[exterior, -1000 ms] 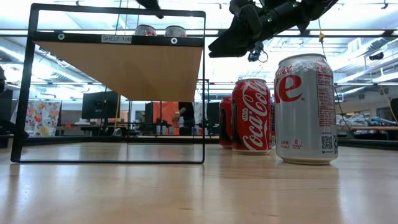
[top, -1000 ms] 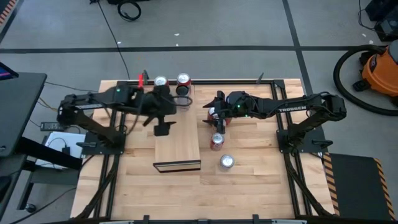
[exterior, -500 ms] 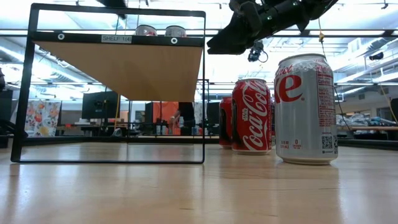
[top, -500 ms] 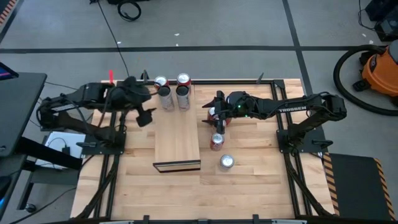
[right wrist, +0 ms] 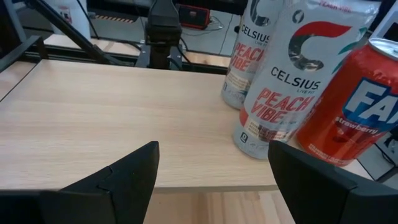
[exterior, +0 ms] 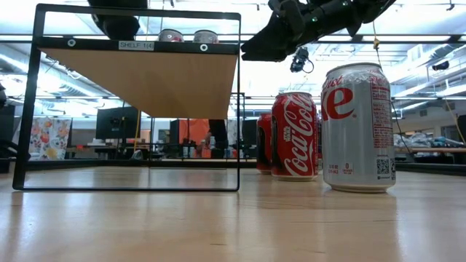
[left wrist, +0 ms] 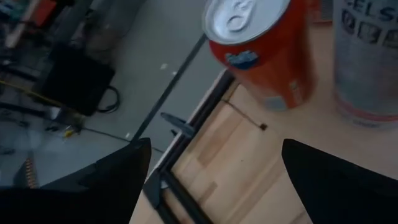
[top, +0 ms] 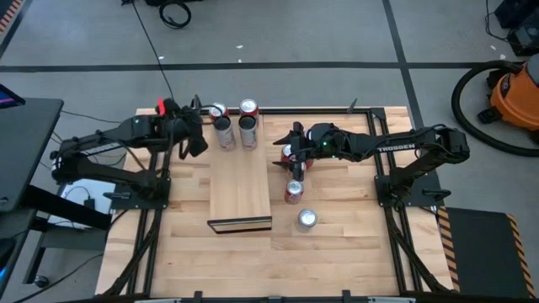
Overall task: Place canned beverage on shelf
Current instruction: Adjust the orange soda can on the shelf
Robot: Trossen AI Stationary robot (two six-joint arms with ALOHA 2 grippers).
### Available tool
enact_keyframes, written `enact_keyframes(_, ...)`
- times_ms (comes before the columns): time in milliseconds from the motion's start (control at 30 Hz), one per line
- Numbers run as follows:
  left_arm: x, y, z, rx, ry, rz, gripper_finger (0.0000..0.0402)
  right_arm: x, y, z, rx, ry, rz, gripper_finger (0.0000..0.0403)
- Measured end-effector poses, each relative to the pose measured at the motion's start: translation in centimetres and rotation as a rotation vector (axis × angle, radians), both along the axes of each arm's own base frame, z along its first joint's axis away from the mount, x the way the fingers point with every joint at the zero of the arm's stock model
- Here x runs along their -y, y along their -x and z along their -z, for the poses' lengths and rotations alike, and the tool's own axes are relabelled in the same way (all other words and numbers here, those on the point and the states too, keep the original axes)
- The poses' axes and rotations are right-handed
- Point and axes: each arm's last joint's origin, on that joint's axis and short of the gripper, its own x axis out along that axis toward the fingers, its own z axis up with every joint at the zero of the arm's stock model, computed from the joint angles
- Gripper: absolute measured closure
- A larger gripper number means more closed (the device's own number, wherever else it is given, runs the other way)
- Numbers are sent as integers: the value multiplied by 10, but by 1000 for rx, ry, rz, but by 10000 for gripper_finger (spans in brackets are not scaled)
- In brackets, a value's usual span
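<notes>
Cans (top: pixel 235 128) crowd shelf's (top: pixel 240 190) far edge only

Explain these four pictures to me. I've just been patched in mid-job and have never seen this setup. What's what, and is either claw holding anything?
This is a robot with two dark arms at a wooden table. One picture looks straight down from above, one looks level across the tabletop, and two come from cameras on the arms' wrists. The pale board in the middle is the shelf, with several drink cans standing at its far end. A red can and a silver can wait on the table beside it, with another red one behind them. The left gripper is by the shelf's cans and the right gripper hangs above the waiting cans. Both are open and hold nothing.
</notes>
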Motion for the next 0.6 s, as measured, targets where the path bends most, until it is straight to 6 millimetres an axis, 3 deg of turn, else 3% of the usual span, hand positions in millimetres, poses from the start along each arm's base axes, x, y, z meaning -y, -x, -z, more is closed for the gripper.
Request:
enact_keyframes(133,-17,-2,2,45,83,46,28,0,0,0,0,-1,0,91)
enact_keyframes(600,-74,23,-1,243,214,-80,28,-2,0,1,-12,5,-7,91)
